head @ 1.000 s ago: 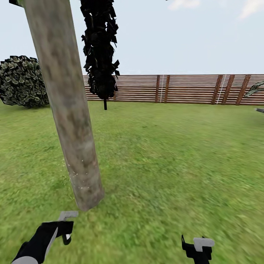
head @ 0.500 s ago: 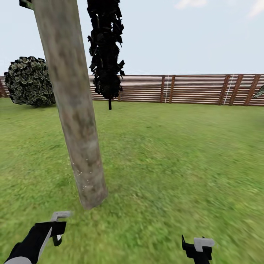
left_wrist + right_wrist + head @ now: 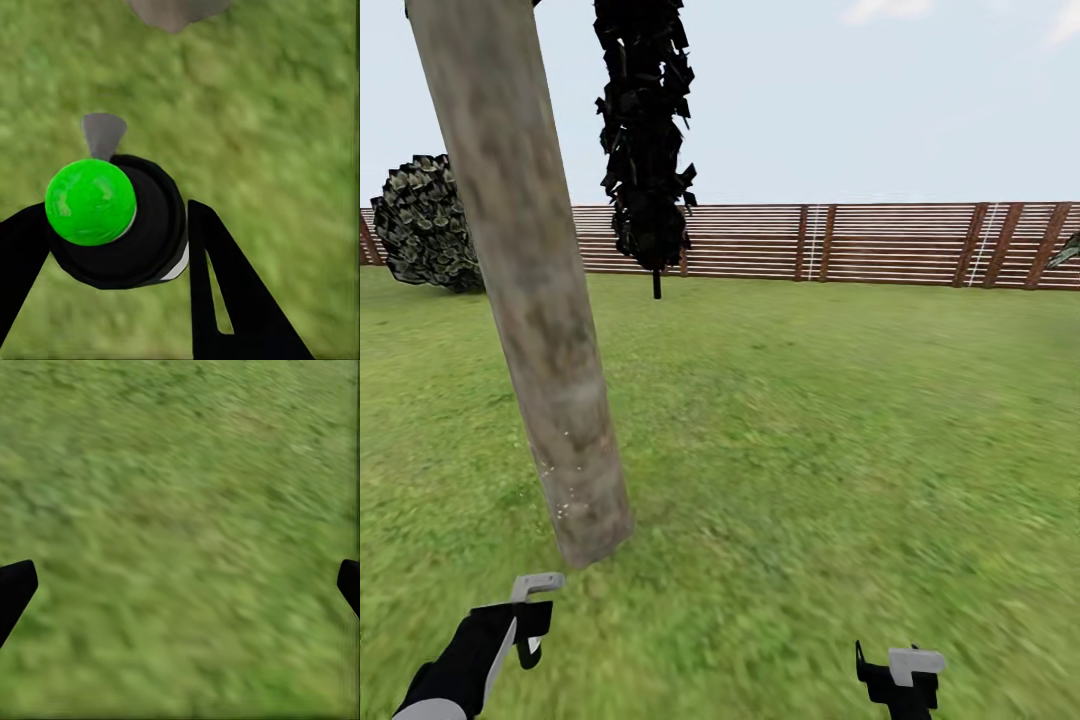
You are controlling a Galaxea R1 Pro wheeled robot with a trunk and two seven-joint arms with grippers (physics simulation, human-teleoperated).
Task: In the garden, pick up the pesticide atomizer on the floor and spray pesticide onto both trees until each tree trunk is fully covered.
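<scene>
Now the trunk (image 3: 525, 290) sits further toward the lawn's left side than half a second ago, so my view has swung; I judge the spraying unfinished, with only sparse white specks (image 3: 565, 490) near its base. My left pincer (image 3: 525, 625) is clamped on the atomizer (image 3: 112, 221), a black round body with a glossy green cap, just short of the mottled grey-beige column on blurry grass (image 3: 810, 450). My right pincer (image 3: 900, 675) hangs apart, empty.
</scene>
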